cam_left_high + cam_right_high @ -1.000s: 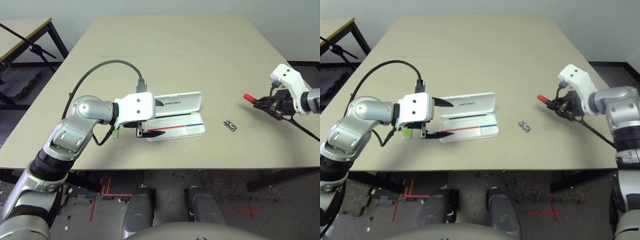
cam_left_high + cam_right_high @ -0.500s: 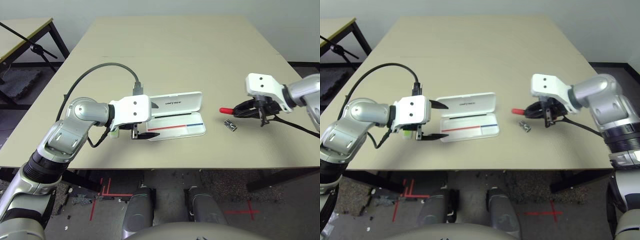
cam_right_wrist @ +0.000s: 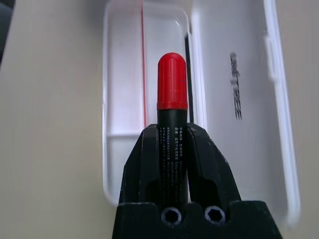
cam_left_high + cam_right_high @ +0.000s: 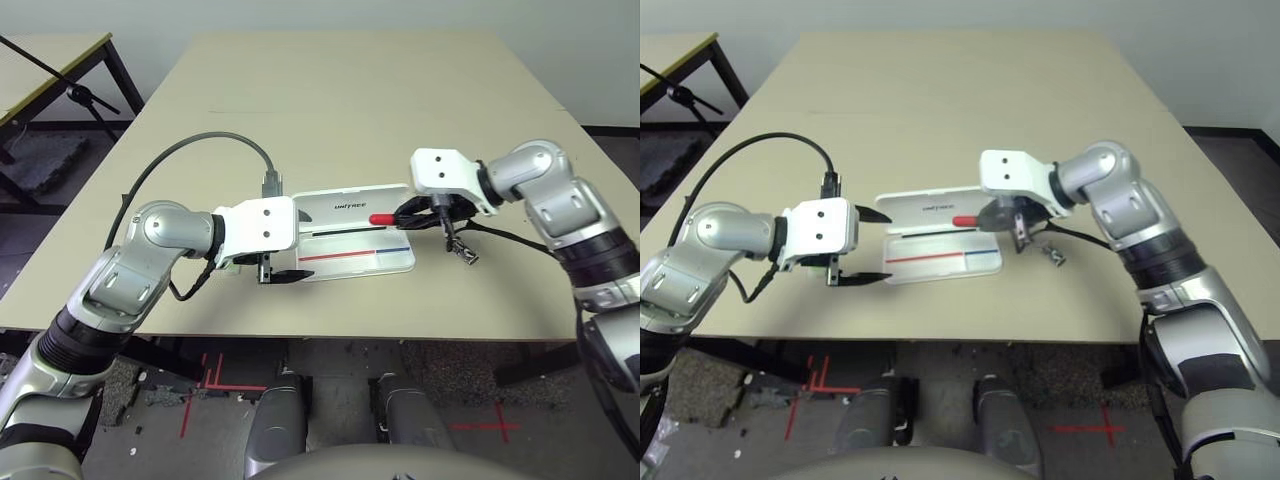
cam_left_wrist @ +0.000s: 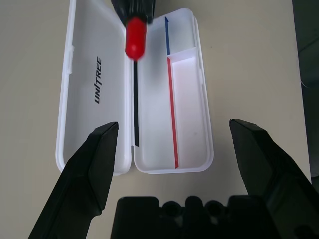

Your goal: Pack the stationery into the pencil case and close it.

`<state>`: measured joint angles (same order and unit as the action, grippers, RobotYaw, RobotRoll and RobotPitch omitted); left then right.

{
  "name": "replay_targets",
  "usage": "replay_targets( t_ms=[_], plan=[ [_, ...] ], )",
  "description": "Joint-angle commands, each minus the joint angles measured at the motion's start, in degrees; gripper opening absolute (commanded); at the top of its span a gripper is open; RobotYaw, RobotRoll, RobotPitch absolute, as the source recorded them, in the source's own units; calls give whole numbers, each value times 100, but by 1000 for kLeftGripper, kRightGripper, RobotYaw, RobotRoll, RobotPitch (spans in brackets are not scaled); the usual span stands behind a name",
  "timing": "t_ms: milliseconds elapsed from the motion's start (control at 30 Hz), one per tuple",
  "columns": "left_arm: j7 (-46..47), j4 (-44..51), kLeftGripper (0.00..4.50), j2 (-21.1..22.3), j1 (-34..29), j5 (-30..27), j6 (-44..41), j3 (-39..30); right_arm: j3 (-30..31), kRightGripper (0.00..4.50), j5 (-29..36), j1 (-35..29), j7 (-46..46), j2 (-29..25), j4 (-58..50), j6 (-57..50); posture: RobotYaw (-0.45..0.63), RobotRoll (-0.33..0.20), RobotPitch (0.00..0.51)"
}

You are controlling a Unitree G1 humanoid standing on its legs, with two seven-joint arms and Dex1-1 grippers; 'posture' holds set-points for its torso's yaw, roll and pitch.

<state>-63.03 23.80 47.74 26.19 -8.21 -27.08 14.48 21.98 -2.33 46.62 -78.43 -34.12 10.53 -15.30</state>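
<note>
Marker (image 4: 383,218) above open pencil case (image 4: 352,245); clip (image 4: 466,256) right.

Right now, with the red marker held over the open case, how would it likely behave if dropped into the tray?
The red marker looks round and smooth, so it would probably roll until a wall of the pencil case stops it. It seems rigid and light: the right gripper holds it out by one end without sag.

Glossy white hard plastic on the open pencil case (image 5: 189,144), smooth, with light sheen along the rims. Matt black barrel and smooth red plastic cap on the marker (image 3: 172,94), pinched between matt black plastic fingers (image 3: 144,169). Dull, smooth beige table (image 4: 350,90) beneath. Brushed silver metal on the forearm (image 4: 1120,200).
</note>
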Motion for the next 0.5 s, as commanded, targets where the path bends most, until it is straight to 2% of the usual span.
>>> replay_targets(
  t_ms=[33, 500],
  plan=[
    [80, 85, 4500, 0, -63, 33, -78, 31, 148, 508, -83, 97, 121, 196, 98, 184, 161, 0, 72],
    [222, 227, 4500, 31, -144, 26, -208, 14, 304, 508, -407, 147, 730, 912, 1074, 1018, 188, 0, 66]
  ],
)
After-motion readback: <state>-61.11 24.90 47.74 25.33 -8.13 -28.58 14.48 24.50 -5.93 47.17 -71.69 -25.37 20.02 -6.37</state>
